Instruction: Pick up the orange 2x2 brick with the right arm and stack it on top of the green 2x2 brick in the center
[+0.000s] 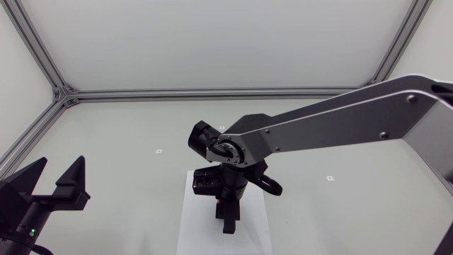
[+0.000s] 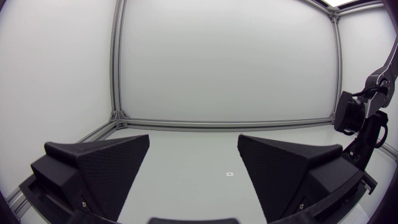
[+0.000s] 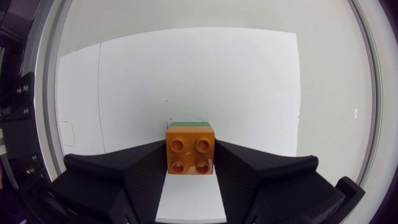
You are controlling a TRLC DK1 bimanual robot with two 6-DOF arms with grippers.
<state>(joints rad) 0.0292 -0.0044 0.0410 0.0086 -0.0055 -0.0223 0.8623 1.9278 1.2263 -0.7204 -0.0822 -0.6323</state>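
The orange 2x2 brick sits studs-up between the two black fingers of my right gripper, which is shut on it from both sides. Just past the orange brick a thin strip of the green brick shows, directly under it; whether the two touch I cannot tell. From above, my right gripper points down over a white sheet at the table's middle, and the arm hides the green brick and all but a sliver of the orange one. My left gripper stays at the near left, open and empty, also seen in its own view.
Aluminium frame rails run along the table's far edge and left side. Small white markers lie on the table on either side of the sheet. My right arm shows far off beside the left gripper's view.
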